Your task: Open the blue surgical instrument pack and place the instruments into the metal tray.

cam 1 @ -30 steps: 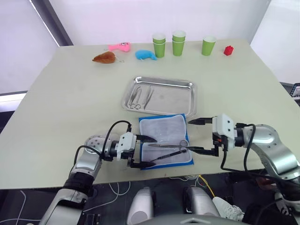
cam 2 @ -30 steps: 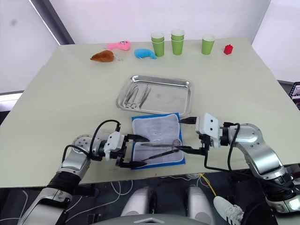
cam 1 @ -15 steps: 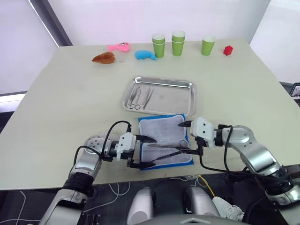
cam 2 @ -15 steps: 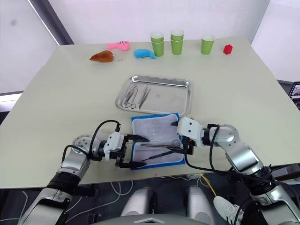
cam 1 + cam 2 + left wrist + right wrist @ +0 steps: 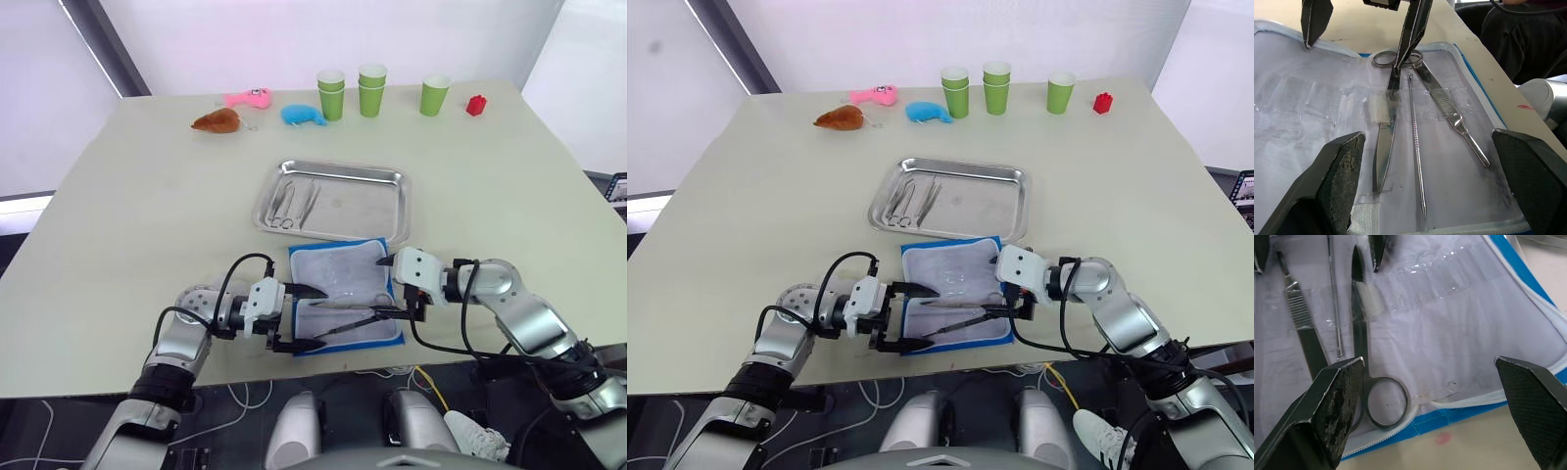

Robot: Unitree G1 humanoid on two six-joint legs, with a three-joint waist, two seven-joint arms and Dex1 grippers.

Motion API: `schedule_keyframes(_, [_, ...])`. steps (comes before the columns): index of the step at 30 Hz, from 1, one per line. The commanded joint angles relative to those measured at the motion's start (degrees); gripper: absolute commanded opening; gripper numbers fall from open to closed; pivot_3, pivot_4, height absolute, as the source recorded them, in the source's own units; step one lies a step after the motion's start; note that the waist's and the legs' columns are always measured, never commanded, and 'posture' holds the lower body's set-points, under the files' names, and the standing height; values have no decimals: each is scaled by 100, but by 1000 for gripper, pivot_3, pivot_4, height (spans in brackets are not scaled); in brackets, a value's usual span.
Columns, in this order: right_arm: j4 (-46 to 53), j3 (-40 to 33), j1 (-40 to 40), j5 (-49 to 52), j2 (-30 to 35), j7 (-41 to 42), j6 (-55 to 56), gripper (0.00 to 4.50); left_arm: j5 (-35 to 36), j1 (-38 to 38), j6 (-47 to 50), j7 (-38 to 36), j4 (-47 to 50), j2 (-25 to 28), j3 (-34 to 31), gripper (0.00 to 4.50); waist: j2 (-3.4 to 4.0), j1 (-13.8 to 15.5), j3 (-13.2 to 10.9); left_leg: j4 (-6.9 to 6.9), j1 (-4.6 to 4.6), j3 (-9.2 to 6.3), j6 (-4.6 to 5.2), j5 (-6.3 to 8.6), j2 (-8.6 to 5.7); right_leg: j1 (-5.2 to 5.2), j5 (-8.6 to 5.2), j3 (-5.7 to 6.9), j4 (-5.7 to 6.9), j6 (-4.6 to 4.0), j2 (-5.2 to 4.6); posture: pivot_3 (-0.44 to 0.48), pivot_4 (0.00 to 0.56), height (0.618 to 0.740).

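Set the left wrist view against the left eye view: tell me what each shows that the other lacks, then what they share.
Left wrist view: a thin probe and a flat-handled instrument, told apart beside the scissors. Left eye view: the metal tray holding instruments, green cups, plush toys. Shared: the opened blue pack, the scissors, the open left tool and open right tool.

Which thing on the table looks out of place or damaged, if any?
Nothing looks damaged or spilled. The blue surgical instrument pack lies open and flat with scissors and two slim tools inside; the metal tray already holds some instruments.
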State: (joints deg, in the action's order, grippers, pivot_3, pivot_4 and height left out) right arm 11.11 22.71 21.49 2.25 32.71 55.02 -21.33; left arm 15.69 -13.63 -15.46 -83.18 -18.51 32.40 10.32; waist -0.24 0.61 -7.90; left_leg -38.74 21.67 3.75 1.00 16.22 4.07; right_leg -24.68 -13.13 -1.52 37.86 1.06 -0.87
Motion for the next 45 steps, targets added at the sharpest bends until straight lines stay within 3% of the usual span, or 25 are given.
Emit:
schedule_keyframes(1, [124,67,89,11,-55,83,-48,4500,-290,230,196,2,-185,53,272,4376,0,-1,0,0,0,0,0,0,0,0,0,0,0,0,0,0,150,739])
schedule_keyframes(16, [-294,426,283,-251,-197,216,-193,4500,-270,312,187,34,-114,100,266,4376,-11,-19,8,1,-1,1,0,0,1,0,-1,0,-1,1,0,0,150,739])
schedule_keyframes(18, [-323,482,282,-213,-202,324,-218,3936,-272,323,184,34,-107,114,269,4500,-13,-30,10,1,-1,1,0,0,1,0,-1,0,-1,1,0,0,150,739])
schedule_keyframes(20, [-348,512,272,-182,-205,408,-309,3002,-273,329,179,33,-107,123,271,4500,-15,-41,11,2,-1,1,0,0,2,0,-1,0,-1,0,0,0,150,739])
schedule_keyframes(21, [-372,520,270,-187,-193,435,-336,2807,-274,325,177,36,-111,122,272,4500,-16,-49,13,2,-1,1,0,0,2,0,-1,0,-1,0,0,0,150,739])
schedule_keyframes(26, [-490,503,302,-210,-192,475,-368,261,-276,333,183,60,-90,118,280,4500,-23,-69,25,3,-2,1,0,0,2,0,-1,0,-1,1,-1,0,150,739])
schedule_keyframes(27, [-499,500,306,-208,-197,478,-366,76,-277,343,185,63,-82,118,284,4500,-27,-71,28,3,-2,1,0,0,2,0,-1,0,-1,1,-1,0,150,739])
schedule_keyframes(45, [559,691,1005,-401,-367,396,-1329,76,-357,419,155,174,-132,113,273,4500,-31,-123,41,7,0,0,0,0,4,-6,-3,2,-1,-1,-2,0,150,739])
